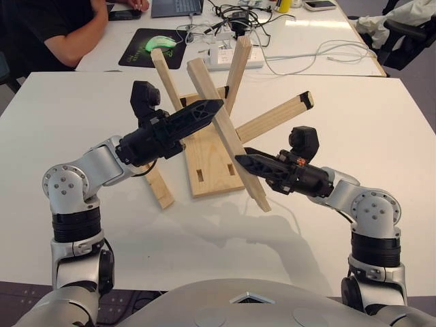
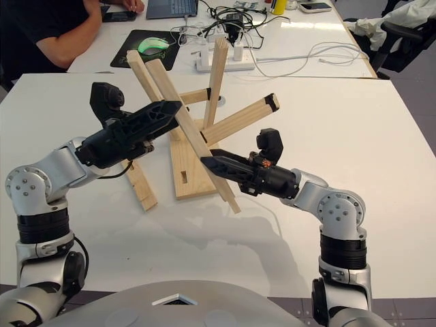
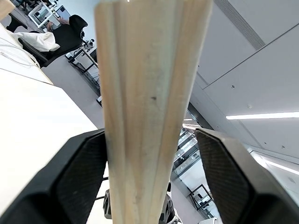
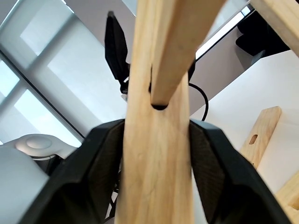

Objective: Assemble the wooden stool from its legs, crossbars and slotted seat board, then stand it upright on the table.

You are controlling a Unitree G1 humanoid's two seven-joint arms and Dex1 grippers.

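Note:
A long wooden leg [image 1: 228,133] slants over the white table, its low end [image 1: 261,202] well above the surface. My left gripper [image 1: 208,110] is shut on its upper part, and the left wrist view has the wood [image 3: 145,93] pressed between both fingers [image 3: 81,175]. Lower down, my right gripper [image 1: 246,161] is shut on the same leg [image 4: 156,168], where a crossbar [image 4: 168,60] enters a slot. The slotted seat board [image 1: 208,167] lies flat beneath. Another leg [image 1: 237,68] and one more [image 1: 165,78] rise behind. A dark-tipped bar [image 1: 283,112] angles to the right.
A short wooden piece [image 1: 160,187] lies left of the seat board. Behind the white table stands a second table with a power strip [image 1: 231,58], cables, a mouse pad [image 1: 146,48] and a person's arm [image 1: 75,37]. Bare tabletop [image 1: 204,238] stretches toward me.

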